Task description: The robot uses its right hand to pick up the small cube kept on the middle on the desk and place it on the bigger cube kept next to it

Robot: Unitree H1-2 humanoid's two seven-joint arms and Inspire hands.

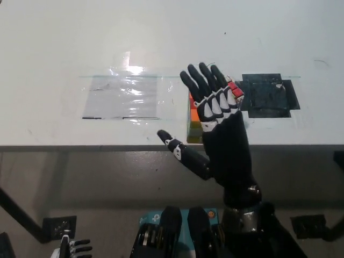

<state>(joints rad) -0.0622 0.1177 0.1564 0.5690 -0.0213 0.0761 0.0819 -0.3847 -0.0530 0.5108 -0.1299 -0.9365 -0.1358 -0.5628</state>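
My black right hand (217, 115) hovers over the middle of the white desk (161, 37), its back towards the camera, fingers straight and spread, thumb out to the left. It is open. Under its left side a bigger multicoloured cube (192, 122) shows orange, green and yellow faces near the desk's front edge, mostly hidden by the hand. Beside the fingertips on the right, a small red and white piece (235, 88) peeks out, probably the small cube. My white left hand (75, 249) rests low at the bottom left, below the desk.
A black square patch (269, 95) lies on the desk just right of the hand. A shiny clear sheet (124, 97) is taped down to the left. The desk's front edge (107, 146) runs across the picture's middle, with dark floor and cables below it.
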